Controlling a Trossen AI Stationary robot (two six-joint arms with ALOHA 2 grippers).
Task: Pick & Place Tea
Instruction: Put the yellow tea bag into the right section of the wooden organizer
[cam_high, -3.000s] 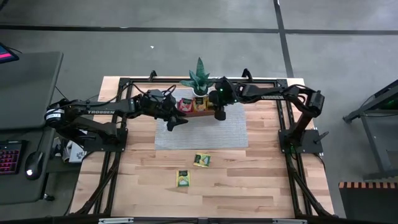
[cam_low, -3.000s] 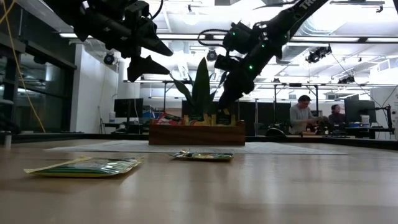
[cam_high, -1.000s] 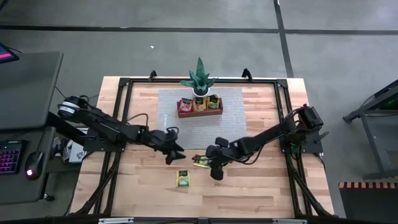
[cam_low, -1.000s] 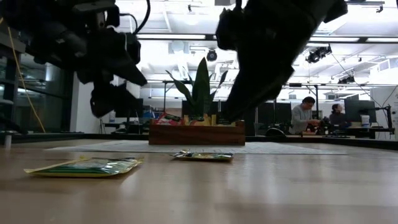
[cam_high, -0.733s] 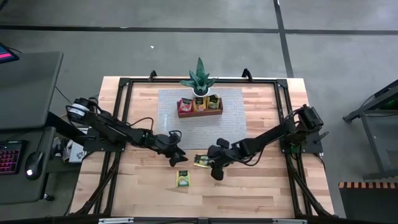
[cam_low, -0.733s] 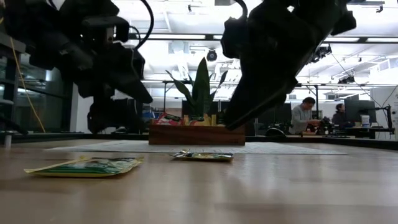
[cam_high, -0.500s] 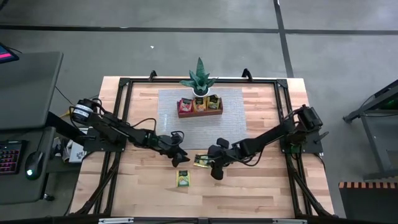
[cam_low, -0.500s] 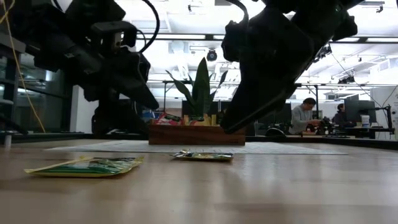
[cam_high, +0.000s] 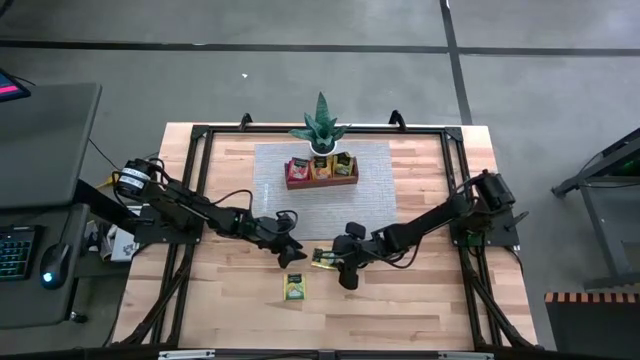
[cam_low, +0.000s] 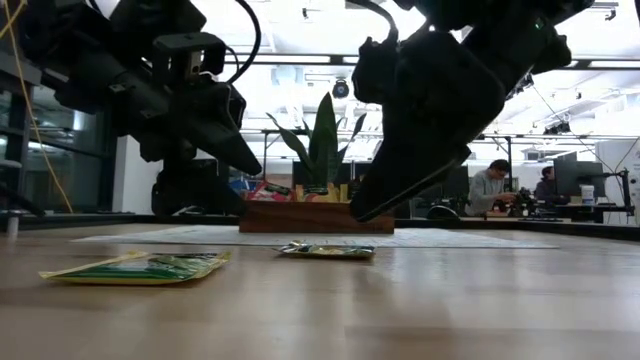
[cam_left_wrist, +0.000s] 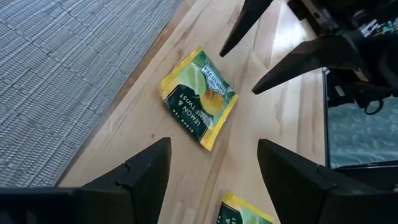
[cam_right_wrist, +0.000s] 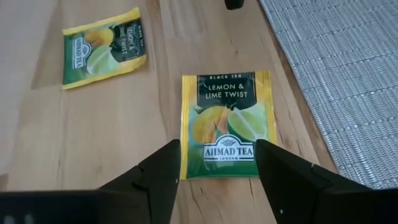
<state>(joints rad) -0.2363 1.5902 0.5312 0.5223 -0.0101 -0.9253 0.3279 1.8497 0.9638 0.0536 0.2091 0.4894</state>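
Taking the grey mat as the landmark, the left gripper hangs just off the mat's near edge toward its left corner, fingers spread and holding nothing; one green-and-yellow tea packet lies on bare wood nearer the front of the table than this claw, close to it. To its right, a second packet lies flat just off the mat's near edge, and the right gripper sits right beside it, fingers apart and empty; in the right wrist view that packet lies straight ahead between the fingers, its printed length pointing along the claw's line of approach. So the right arm is nearer this one. Compared with a second ago, the left claw has crept toward the packets and the right jaws have widened; the packets have not moved.
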